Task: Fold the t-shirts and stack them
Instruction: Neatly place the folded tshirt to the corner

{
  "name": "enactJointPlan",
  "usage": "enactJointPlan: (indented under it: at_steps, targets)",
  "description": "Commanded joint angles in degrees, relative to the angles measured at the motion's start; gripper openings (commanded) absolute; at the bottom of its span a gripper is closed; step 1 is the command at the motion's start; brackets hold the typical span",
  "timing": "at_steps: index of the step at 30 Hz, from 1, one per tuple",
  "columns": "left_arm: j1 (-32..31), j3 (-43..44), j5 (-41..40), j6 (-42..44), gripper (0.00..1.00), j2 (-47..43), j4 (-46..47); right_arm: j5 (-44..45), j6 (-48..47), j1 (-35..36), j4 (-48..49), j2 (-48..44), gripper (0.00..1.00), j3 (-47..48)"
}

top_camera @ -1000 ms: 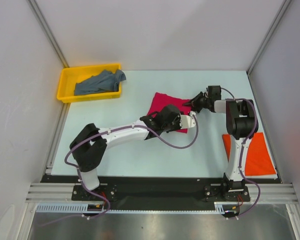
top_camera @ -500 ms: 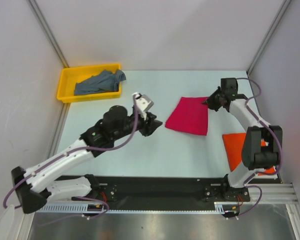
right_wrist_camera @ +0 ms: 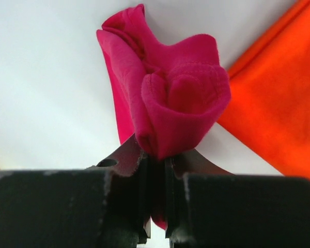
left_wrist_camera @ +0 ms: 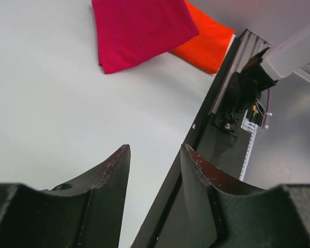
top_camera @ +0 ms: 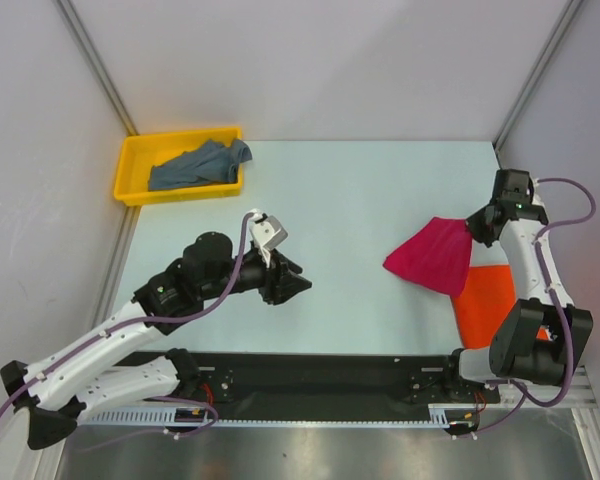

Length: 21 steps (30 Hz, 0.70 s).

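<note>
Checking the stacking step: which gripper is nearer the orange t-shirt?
Right. The right gripper, shut on the crimson t-shirt, hangs just beyond the orange t-shirt; the left gripper is far to its left.

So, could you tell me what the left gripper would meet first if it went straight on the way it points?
Most likely the crimson t-shirt. The open left gripper aims nearly level, across toward it, though depth is unclear.
</note>
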Motion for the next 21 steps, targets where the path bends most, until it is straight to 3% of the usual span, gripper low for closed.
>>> enactJointPlan:
  at_steps: [1, 11, 21]
  targets:
    - [-0.15, 0.74, 4.63, 0.93, 0.49, -0.59, -0.41, 2.32, -2.64, -4.38, -1.92, -2.06, 0.00, 4.06]
    - [-0.15, 1.89, 6.22, 3.84, 0.49, -0.41, -3.50, 1.00, -4.75, -13.88, -7.10, -3.64, 0.00, 8.81]
    - [-0.07, 1.01, 7.01, 3.22, 0.50, 0.03, -1.82, 2.84, -4.93, -16.88, -10.35, -1.97, 0.00, 13.91]
